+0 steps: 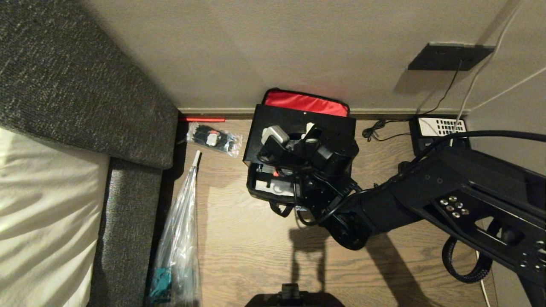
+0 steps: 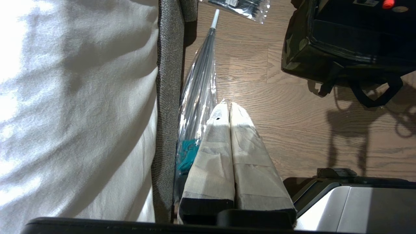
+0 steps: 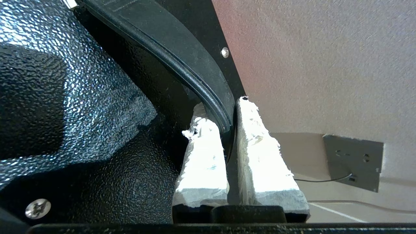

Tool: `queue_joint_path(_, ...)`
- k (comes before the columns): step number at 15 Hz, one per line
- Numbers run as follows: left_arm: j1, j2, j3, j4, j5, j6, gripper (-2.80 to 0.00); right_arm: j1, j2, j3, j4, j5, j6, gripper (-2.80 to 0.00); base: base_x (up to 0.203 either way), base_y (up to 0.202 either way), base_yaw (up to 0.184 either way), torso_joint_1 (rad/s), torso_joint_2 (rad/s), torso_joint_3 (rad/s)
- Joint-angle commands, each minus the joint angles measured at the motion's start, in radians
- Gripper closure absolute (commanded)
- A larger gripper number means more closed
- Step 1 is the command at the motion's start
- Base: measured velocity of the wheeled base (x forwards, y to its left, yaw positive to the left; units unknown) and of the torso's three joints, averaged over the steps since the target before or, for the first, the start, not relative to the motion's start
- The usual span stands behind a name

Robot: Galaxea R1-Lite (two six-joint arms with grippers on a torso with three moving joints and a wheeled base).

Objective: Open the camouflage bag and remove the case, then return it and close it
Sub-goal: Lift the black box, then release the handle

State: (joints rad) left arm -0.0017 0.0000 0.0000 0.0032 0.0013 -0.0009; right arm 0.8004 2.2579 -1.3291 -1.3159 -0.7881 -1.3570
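One hand working, mine on the right.
My right hand (image 3: 227, 123) pinches the case (image 1: 264, 132) handle above the camouflage bag (image 2: 299, 61); left hand (image 2: 229, 107) closed.

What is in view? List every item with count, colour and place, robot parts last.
bag: one, camouflage with red lining, on floor by wall, open.
case: one, black, partly out of the bag.
packet: one, clear with black items, floor left of bag.
umbrella: one, clear, beside the couch.
couch: one, grey, left.
phone: one, black with white keypad, by wall.
wall socket: one, dark.
right claw: shut on the case's handle.
left claw: shut, above the floor.
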Motion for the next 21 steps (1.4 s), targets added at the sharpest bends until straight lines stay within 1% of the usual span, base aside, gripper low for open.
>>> queue_joint_path(1, 0.0, 0.0, 0.0, 0.0, 0.0, -0.001, 0.0, -0.002, -0.021, 0.003, 0.005, -0.004, -0.007, 0.0, 0.0, 0.0, 0.0, 0.0, 0.0, 0.0)
queue_joint_path(3, 0.0, 0.0, 0.0, 0.0, 0.0, -0.001, 0.0, -0.004, -0.031, 0.018, 0.009, -0.006, -0.008, 0.0, 0.0, 0.0, 0.0, 0.0, 0.0, 0.0)
queue_joint_path(5, 0.0, 0.0, 0.0, 0.0, 0.0, -0.001, 0.0, -0.004, -0.044, 0.025, 0.019, -0.043, -0.01, 0.0, 0.0, 0.0, 0.0, 0.0, 0.0, 0.0)
queue_joint_path(8, 0.0, 0.0, 0.0, 0.0, 0.0, -0.001, 0.0, -0.005, -0.056, 0.039, 0.02, -0.053, -0.008, 0.0, 0.0, 0.0, 0.0, 0.0, 0.0, 0.0)
queue_joint_path(10, 0.0, 0.0, 0.0, 0.0, 0.0, -0.001, 0.0, -0.011, -0.072, 0.061, 0.023, -0.075, -0.01, 0.0, 0.0, 0.0, 0.0, 0.0, 0.0, 0.0)
queue_joint_path(17, 0.0, 0.0, 0.0, 0.0, 0.0, -0.001, 0.0, -0.035, -0.112, 0.099, 0.015, -0.077, -0.004, 0.0, 0.0, 0.0, 0.0, 0.0, 0.0, 0.0)
queue_joint_path(21, 0.0, 0.0, 0.0, 0.0, 0.0, -0.001, 0.0, -0.062, -0.138, 0.12, 0.011, -0.077, -0.001, 0.0, 0.0, 0.0, 0.0, 0.0, 0.0, 0.0)
